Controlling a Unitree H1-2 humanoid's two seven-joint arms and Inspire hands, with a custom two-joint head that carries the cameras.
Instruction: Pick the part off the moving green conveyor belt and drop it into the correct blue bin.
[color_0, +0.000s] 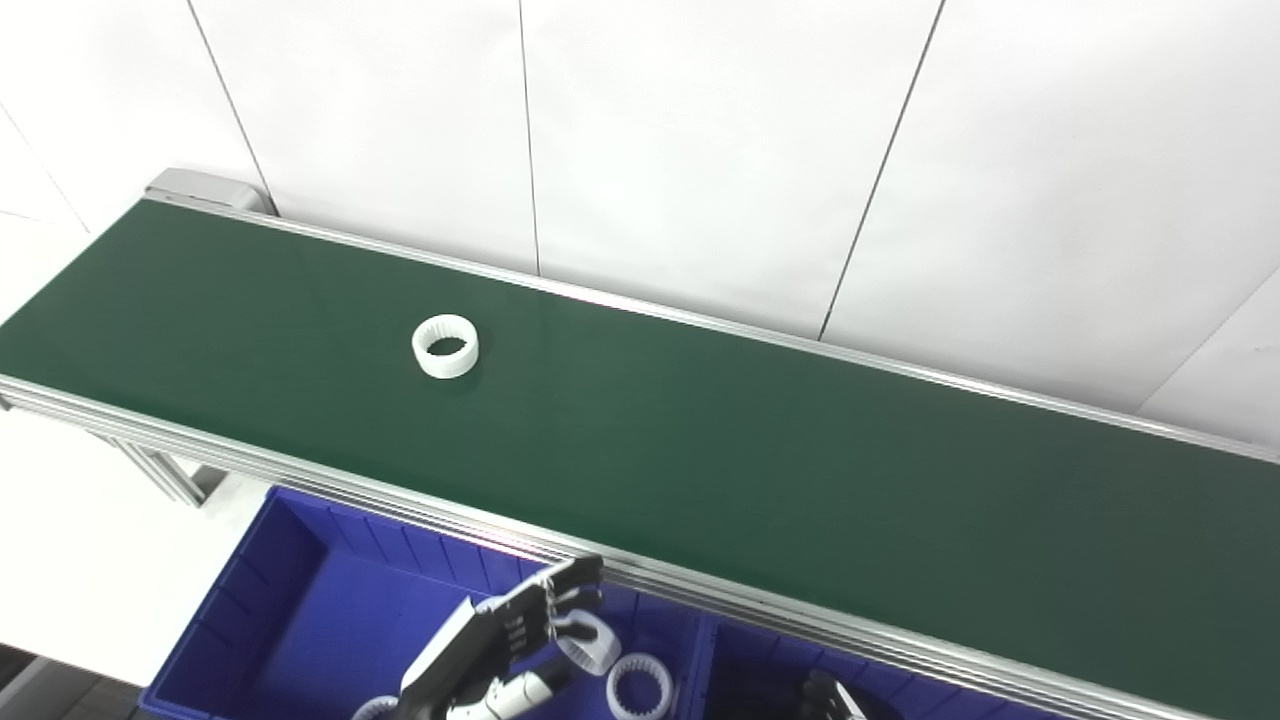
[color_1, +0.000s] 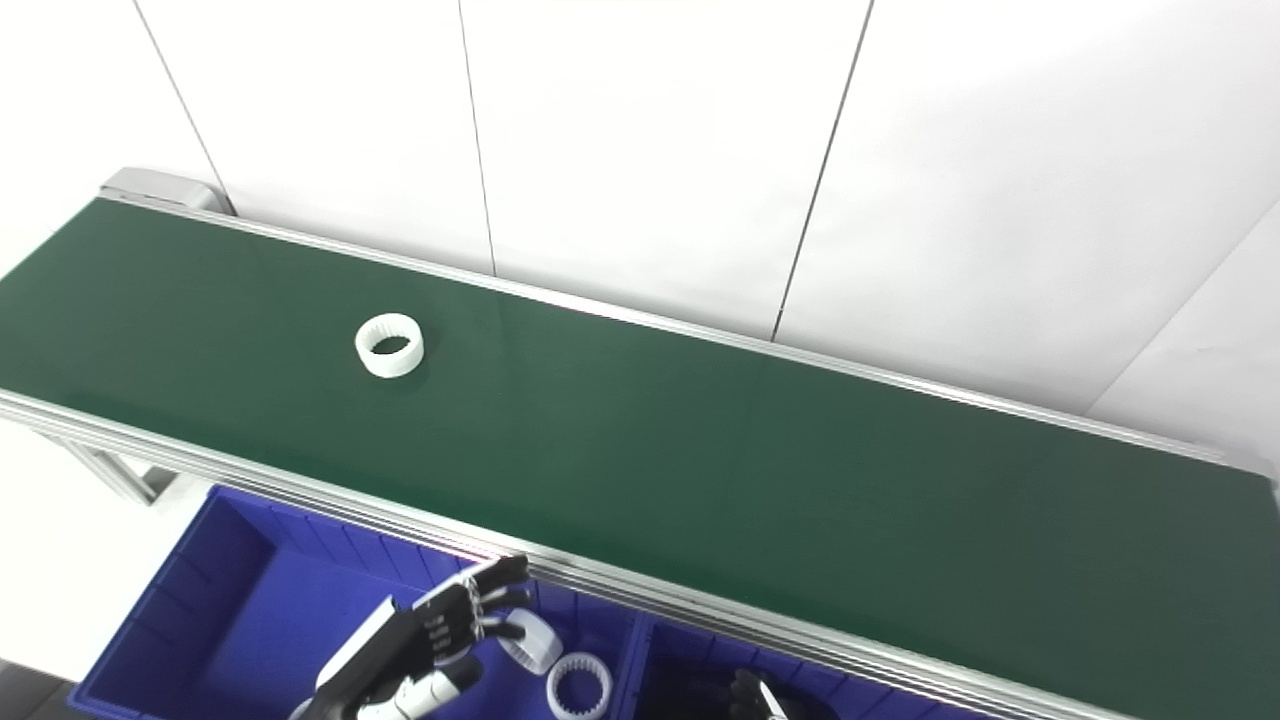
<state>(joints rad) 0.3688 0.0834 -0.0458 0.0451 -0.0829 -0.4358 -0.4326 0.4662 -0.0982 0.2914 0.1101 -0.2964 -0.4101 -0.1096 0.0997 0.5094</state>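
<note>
A white toothed ring (color_0: 445, 346) lies flat on the green conveyor belt (color_0: 700, 450), left of its middle; it also shows in the right eye view (color_1: 389, 345). My left hand (color_0: 505, 640) hovers over the left blue bin (color_0: 290, 600), below the belt's near rail, with its fingers spread and holding nothing. A tilted white ring (color_0: 592, 645) sits just under its fingertips; I cannot tell whether they touch. Another ring (color_0: 640, 686) lies flat in the bin. Only the dark fingertips of my right hand (color_0: 828, 700) show at the bottom edge, over the right blue bin (color_0: 750, 660).
The belt's aluminium rail (color_0: 700, 590) runs between the bins and the belt. A white panelled wall (color_0: 700, 150) stands behind the belt. The belt's end roller (color_0: 205, 188) is at the far left. A ring's edge (color_0: 375, 708) shows at the bottom.
</note>
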